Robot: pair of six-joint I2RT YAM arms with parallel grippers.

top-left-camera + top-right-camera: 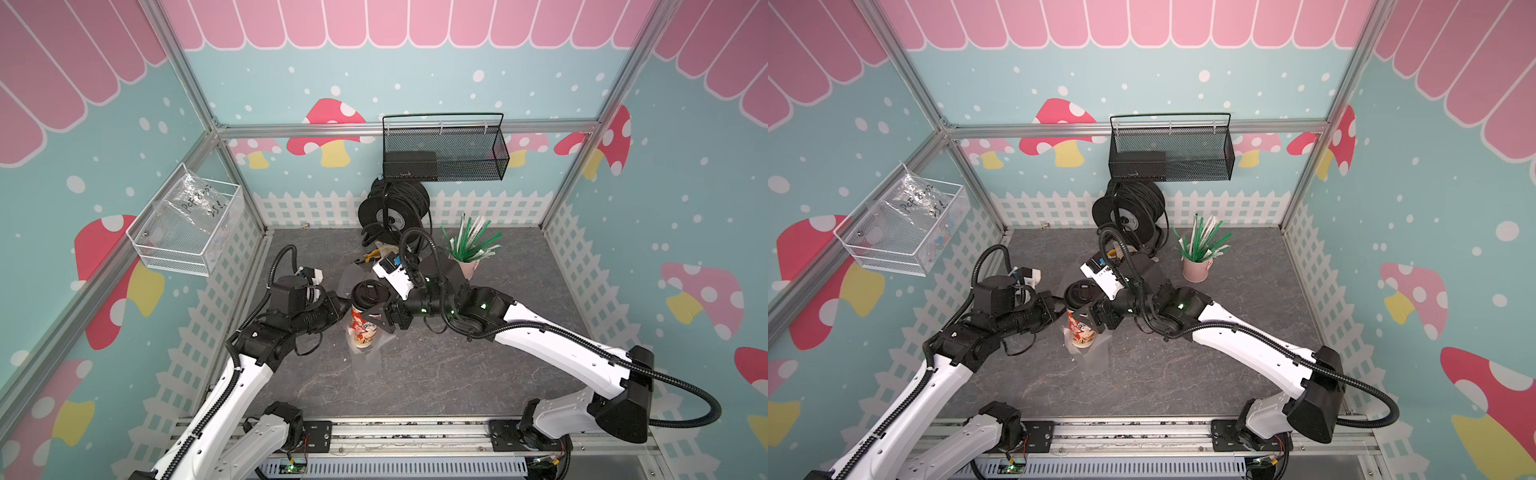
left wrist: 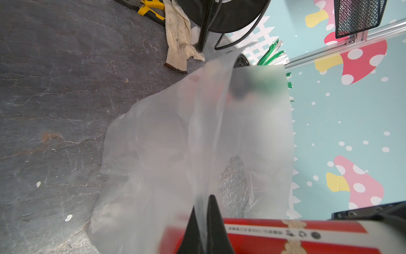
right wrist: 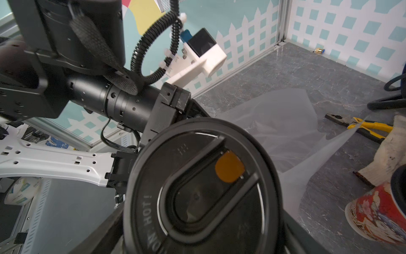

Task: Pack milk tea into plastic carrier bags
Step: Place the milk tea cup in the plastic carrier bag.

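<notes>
I took the black cable reel [image 1: 392, 208] at the back of the grey table [image 1: 478, 365] as my mark. The milk tea cup [image 1: 365, 324] was held upright in the air well in front of that reel, on my side of it, and both top views showed its black lid [image 3: 197, 187] uppermost.

My right gripper [image 1: 376, 309] reached in from the right, on my side of the reel, and clasped the cup. Its jaws were spread wide, one on each side of the cup just under the lid, which filled most of the right wrist view.

My left gripper [image 2: 203, 204] was closed, its two black fingertips pinched together on a fold of the plastic carrier bag [image 2: 175, 143]. It sat just beside the cup, on the cup's left.

The bag's thin clear film hung in the air from my left gripper, and some of it was crumpled round the base of the cup [image 1: 1096, 357]. I could not tell whether the cup was inside the bag or only next to it.

A second milk tea cup [image 3: 377, 215] showed only in the right wrist view, beside a cream glove [image 3: 391, 154]. The glove and yellow-handled pliers [image 3: 362, 126] lay at the reel's foot. The pink cup of green-white straws [image 1: 467, 266] stood just right of the reel.
</notes>
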